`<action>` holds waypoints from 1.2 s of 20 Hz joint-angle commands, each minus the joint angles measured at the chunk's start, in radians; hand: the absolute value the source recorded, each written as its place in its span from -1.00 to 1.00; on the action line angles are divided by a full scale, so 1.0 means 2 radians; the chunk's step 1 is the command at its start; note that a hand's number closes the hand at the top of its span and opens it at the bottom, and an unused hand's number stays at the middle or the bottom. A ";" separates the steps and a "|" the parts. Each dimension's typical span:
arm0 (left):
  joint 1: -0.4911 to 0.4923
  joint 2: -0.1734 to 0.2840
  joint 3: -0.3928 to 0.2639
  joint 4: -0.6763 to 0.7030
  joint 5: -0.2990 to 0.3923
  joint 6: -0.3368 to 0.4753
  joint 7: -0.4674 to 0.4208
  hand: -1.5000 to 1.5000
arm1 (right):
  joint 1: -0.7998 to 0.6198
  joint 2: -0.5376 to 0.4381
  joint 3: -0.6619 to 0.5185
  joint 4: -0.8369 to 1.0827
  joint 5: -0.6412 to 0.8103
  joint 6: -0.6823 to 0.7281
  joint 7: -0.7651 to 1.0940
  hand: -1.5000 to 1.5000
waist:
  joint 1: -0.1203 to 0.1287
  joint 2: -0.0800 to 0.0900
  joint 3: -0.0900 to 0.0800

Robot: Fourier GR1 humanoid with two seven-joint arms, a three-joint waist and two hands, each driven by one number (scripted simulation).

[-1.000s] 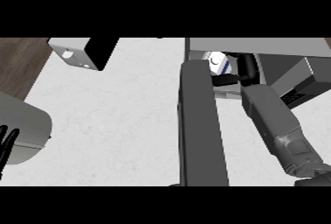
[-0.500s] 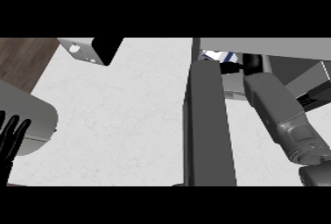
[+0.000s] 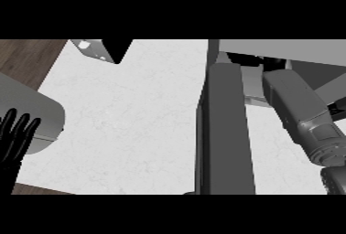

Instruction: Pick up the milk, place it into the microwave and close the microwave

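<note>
Head view: left robot hand fingers straight at counter's left edge; right forearm beside microwave door, its robot hand's fingers untellable.

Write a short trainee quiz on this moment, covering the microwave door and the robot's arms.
1. True or false: the microwave door is shut.
2. Which robot hand rests open, fingers up, at the view's lower left edge? A) left robot hand B) right robot hand C) neither
3. Short answer: the right forearm reaches in beside the door; can the milk be seen anywhere in this view?
Key: 1 false, the door stands open; 2 A; 3 no.
</note>
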 commanded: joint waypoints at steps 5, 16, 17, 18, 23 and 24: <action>-0.015 0.001 -0.013 -0.002 -0.028 0.005 0.001 -1.00 | -0.010 0.000 0.027 0.026 0.036 -0.091 0.007 -1.00 | 0.016 0.005 0.001; -0.041 -0.008 -0.034 0.022 -0.053 0.014 0.002 -1.00 | -0.019 0.022 0.007 0.028 0.014 0.019 0.034 -1.00 | 0.010 0.007 0.002; -0.042 -0.007 -0.036 0.010 -0.049 0.015 0.008 -1.00 | -0.019 0.023 0.005 0.027 0.012 0.023 0.033 -1.00 | 0.013 0.004 0.002; -0.039 -0.009 -0.041 0.015 -0.053 0.010 0.001 -1.00 | -0.019 0.019 -0.001 0.026 0.007 0.035 0.035 -1.00 | 0.014 0.007 0.002; -0.046 -0.014 -0.047 0.016 -0.068 0.018 0.000 -1.00 | -0.007 0.014 -0.006 0.029 0.003 0.039 0.029 -1.00 | 0.006 0.003 0.002; -0.049 -0.017 -0.055 0.012 -0.072 0.021 0.006 -1.00 | -0.014 0.020 -0.002 0.033 0.008 0.037 0.039 -1.00 | 0.008 0.003 0.002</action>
